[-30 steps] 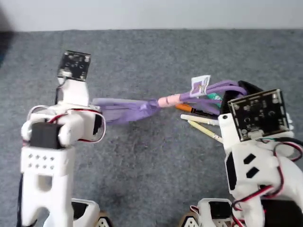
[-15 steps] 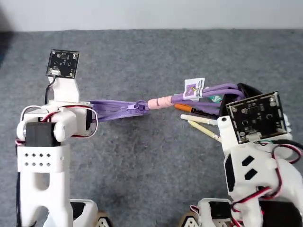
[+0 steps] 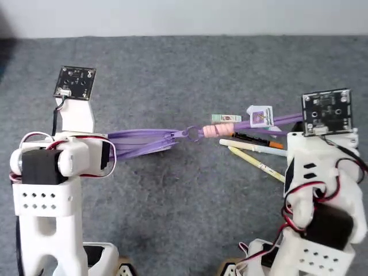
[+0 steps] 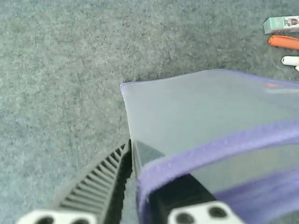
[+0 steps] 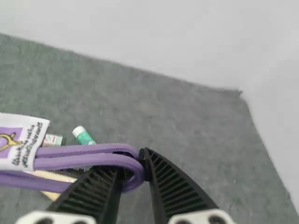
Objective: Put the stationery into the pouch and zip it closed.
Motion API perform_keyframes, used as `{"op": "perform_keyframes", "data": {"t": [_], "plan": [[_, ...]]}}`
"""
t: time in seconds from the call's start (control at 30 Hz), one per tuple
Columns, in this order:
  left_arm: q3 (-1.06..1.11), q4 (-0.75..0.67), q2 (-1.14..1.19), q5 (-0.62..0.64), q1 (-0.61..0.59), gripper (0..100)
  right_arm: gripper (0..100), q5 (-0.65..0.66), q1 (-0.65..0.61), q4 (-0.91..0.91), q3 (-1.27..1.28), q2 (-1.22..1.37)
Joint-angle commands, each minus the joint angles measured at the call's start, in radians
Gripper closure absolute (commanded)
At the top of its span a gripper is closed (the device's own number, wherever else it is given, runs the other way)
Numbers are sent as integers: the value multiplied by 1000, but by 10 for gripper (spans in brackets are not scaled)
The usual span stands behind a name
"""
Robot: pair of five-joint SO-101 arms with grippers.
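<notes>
**Pouch pulled taut between both arms; pens lie outside it**

- Left gripper (image 4: 131, 148): jaws clamped tight on one corner of the translucent lilac plastic pouch with purple zip edging (image 3: 144, 140), at left-centre of the high view.
- Pouch and strap: a straight band running from left-centre to the right side of the frame. Its round zip-pull ring (image 3: 192, 134) sits mid-frame, with a pink ribbed piece (image 3: 221, 130) just right of it and a white paper tag (image 3: 260, 116) further right.
- Stationery, right of centre on the grey carpet (image 3: 172, 218): a small green-and-white tube (image 3: 221, 118) just above the band. Below the band lie a black pen with an orange end (image 3: 256, 138), a white pen (image 3: 253, 147) and a cream pen (image 3: 257, 163).
- Right gripper (image 5: 135, 170): jaws pinched narrow on the purple strap loop beyond the tag.

Change: over the last second the left arm drew leftward and the right arm swung out to the right. The pouch went from slack and crumpled to stretched, and the pens came out from under the right arm.

Reading: the pouch is braced, but nothing appears packed, so zipping now would be premature.
</notes>
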Motion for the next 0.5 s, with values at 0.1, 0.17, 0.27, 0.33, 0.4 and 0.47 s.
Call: {"op": "perform_keyframes", "data": {"t": [0.1,0.17,0.27,0.33,0.4,0.47], "plan": [[-45,6,-15,95,-6,989,760,-28,-91,239,-49,-13],[-45,5,-15,95,-6,989,702,-83,-150,320,-107,-13],[-45,5,-15,97,-6,989,735,-144,-266,440,-233,-4],[-45,6,-15,115,-6,989,762,-166,-367,516,-302,-4],[-45,5,-15,133,-6,989,769,-192,-460,587,-356,-4],[-45,5,-15,138,-6,989,768,-239,-539,644,-376,-2]]}}
